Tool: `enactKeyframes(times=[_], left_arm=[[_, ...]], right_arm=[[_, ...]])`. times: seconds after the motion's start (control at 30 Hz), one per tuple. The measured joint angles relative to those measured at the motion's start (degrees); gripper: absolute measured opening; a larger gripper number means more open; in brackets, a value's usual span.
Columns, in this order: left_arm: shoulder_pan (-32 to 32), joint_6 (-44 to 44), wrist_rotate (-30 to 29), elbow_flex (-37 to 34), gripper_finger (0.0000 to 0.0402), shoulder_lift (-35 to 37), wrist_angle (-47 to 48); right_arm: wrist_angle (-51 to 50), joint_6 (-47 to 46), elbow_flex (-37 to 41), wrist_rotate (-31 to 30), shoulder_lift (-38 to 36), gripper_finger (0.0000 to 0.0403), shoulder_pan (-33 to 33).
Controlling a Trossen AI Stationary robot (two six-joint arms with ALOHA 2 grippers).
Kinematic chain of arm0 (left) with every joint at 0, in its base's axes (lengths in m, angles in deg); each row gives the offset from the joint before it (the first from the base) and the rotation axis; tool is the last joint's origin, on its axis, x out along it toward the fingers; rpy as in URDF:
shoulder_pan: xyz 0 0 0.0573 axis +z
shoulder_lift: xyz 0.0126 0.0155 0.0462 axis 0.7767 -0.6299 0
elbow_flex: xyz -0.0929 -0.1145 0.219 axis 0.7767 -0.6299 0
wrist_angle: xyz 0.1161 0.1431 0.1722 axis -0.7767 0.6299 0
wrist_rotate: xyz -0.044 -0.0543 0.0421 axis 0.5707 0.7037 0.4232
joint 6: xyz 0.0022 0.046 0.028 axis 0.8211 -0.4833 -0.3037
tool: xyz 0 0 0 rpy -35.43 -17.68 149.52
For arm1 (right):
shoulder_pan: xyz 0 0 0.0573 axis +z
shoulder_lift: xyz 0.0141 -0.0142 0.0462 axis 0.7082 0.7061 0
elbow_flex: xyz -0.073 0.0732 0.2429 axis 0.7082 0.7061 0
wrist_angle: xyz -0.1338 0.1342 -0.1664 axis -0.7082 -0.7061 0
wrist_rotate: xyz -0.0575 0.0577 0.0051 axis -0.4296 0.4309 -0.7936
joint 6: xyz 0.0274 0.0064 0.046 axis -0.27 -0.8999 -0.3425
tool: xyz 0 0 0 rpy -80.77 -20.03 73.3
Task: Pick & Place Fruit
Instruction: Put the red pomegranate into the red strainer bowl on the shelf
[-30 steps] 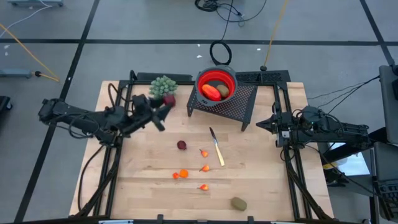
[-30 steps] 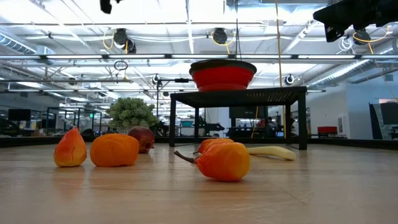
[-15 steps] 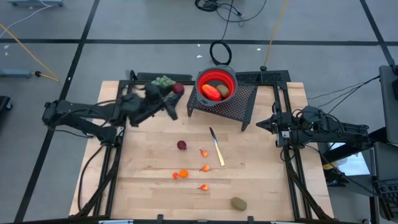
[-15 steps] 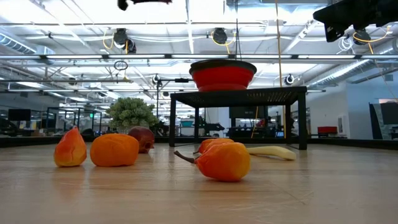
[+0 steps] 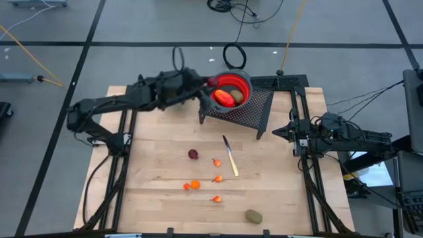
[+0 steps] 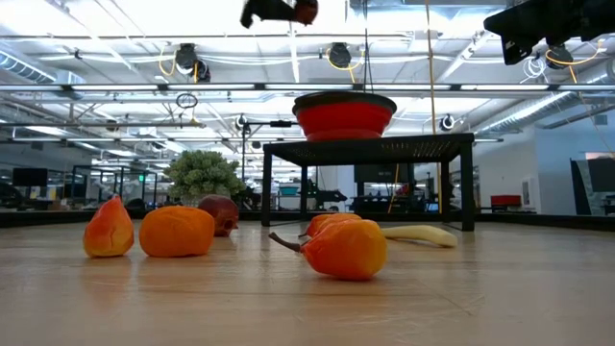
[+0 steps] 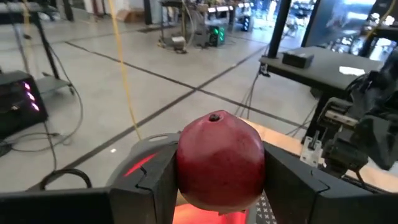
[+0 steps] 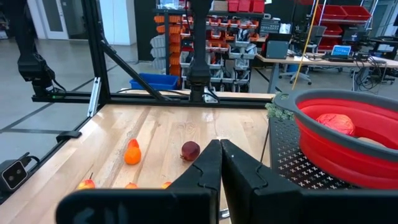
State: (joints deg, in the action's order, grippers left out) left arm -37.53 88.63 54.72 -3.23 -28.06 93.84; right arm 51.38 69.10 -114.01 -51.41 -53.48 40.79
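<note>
From above, the left gripper (image 5: 206,84) hung at the rim of the round red collapsible bowl (image 5: 242,82) on the black perforated metal stand (image 5: 254,109), clamped on a dark red ball-shaped fruit (image 5: 210,82); a red-orange-yellow oblong fruit (image 5: 224,98) already lay in the bowl. A second small dark red ball (image 5: 193,154), tiny orange bits (image 5: 195,184), a slim yellow-handled knife (image 5: 230,157) and a brownish-green oval fruit (image 5: 253,216) lay on the pale wooden table (image 5: 152,192). The right gripper (image 5: 283,131) waited at the table's right edge, fingers pressed together on nothing. At table level, the carried fruit showed high above the bowl's left side. The left wrist camera showed the smooth, glossy ball pinched across its widest part between both fingers (image 7: 154,180). It looked light, rigid and rather slippery, so gripping at its equator seemed soundest. The right wrist camera showed that arm's empty clenched fingers.
</note>
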Motion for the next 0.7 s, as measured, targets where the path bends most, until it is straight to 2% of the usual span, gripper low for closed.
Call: enactKeyframes(times=[0.27, 0.47, 0.7], left_arm=[[5.7, 0.0, 10.4, 5.6, 0.0195, -10.1, -1.6], [8.3, 0.2, 14.3, 8.7, 0.0195, -16.1, -2.8], [10.2, 0.1, 16.1, 10.4, 0.0195, -21.7, -4.5]], right_arm=[[0.0, 0.0, 0.0, 0.0, 0.0, 0.0004, 0.0], [0.0, 0.0, 0.0, 0.0, 0.0, 0.0004, 0.0], [0.0, 0.0, 0.0, 0.0, 0.0, 0.0004, 0.0]])
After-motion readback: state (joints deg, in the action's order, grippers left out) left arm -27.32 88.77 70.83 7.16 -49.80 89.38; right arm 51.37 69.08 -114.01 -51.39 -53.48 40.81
